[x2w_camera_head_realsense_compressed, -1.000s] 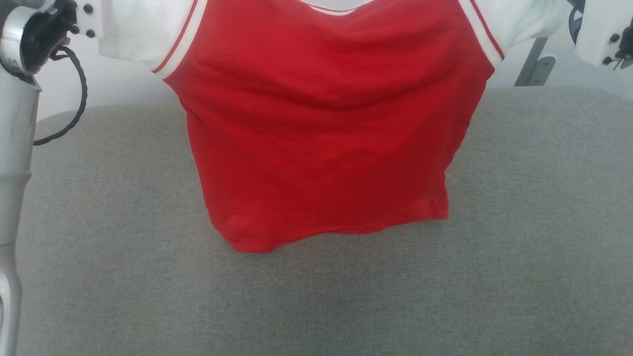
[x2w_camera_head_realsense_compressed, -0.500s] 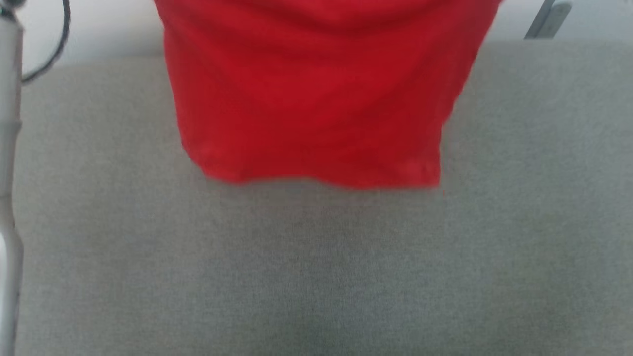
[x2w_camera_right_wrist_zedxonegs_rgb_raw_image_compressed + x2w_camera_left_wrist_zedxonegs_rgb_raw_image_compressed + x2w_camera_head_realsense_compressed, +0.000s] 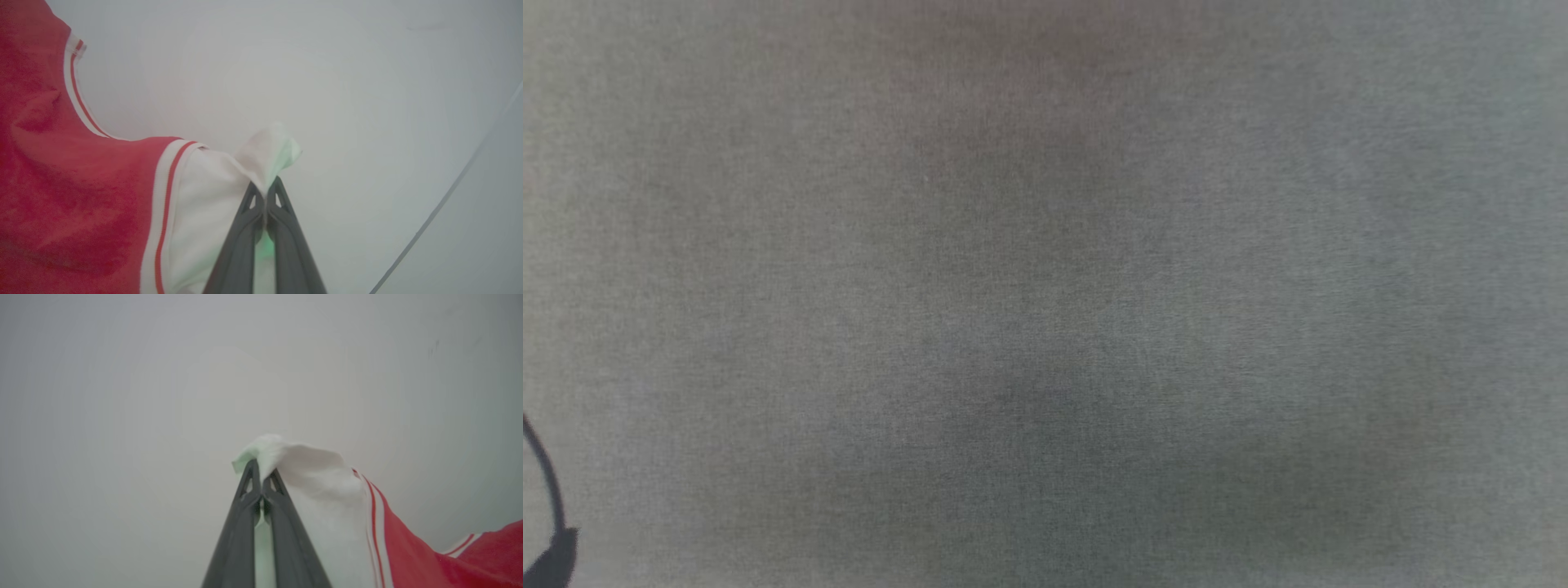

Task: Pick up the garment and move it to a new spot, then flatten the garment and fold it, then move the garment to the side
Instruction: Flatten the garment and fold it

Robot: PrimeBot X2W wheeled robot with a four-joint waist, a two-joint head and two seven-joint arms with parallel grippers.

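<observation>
Head camera dipped onto grey table | blank wall ahead | left fingers, right fingers each clamped on garment sleeve tip

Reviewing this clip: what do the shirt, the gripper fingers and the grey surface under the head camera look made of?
The garment: thin soft knit, matte, possibly cotton or polyester; it bunches and drapes where pinched. Fingers of the left gripper and right gripper: dark grey moulded plastic by the look, with triangular cut-outs and a slight sheen. The grey surface: woven upholstery-like cloth, matte, with a fine heathered weave.
</observation>
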